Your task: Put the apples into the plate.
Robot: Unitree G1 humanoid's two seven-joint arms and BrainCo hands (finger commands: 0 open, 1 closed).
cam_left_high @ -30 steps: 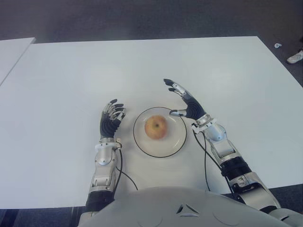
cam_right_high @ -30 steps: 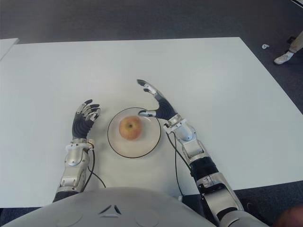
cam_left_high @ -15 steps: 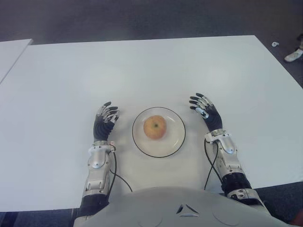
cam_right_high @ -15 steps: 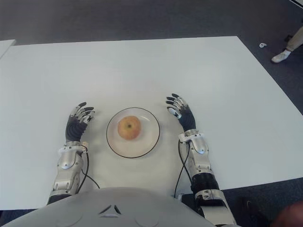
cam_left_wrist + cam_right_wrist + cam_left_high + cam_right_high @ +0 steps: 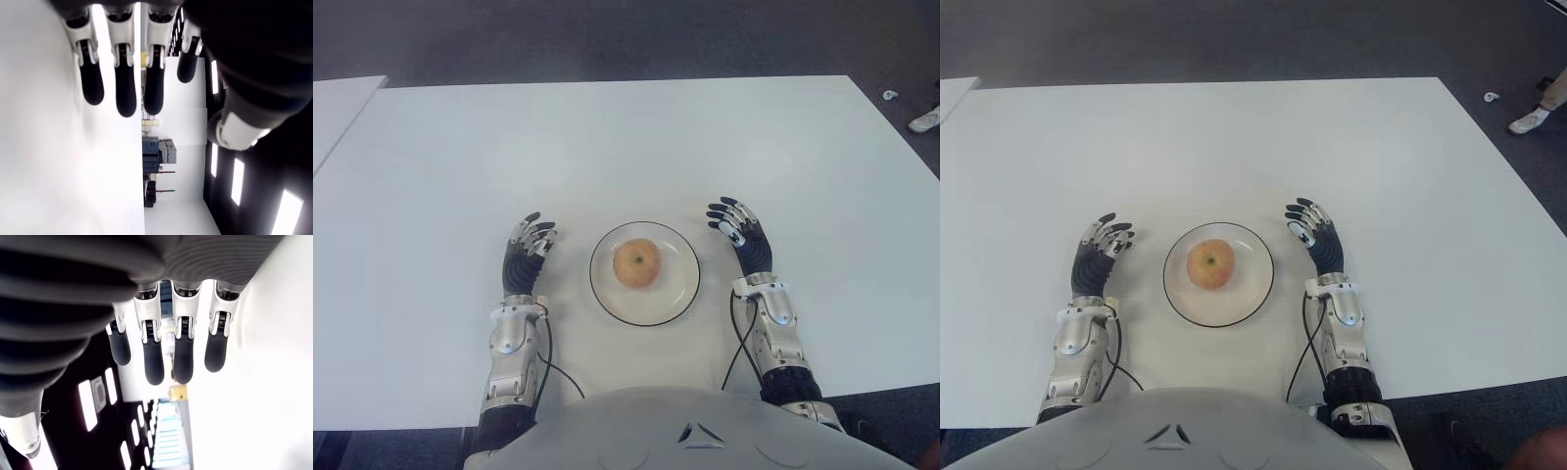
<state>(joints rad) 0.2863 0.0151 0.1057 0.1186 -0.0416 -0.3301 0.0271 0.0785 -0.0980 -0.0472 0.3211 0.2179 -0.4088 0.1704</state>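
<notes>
Apple [image 5: 636, 262] sitting in plate [image 5: 677, 297]; left hand [image 5: 524, 257] at 9 o'clock, right hand [image 5: 744, 240] at 3 o'clock, both showing fingers relaxed, gripping nothing.

This looks like a lab or office hall. A big plain white table [image 5: 607, 137] stands on dark carpet [image 5: 607, 39], with a second white table [image 5: 337, 103] just beside it. The left wrist view shows long ceiling lights [image 5: 237, 181] and stacked equipment [image 5: 159, 152] far off.
</notes>
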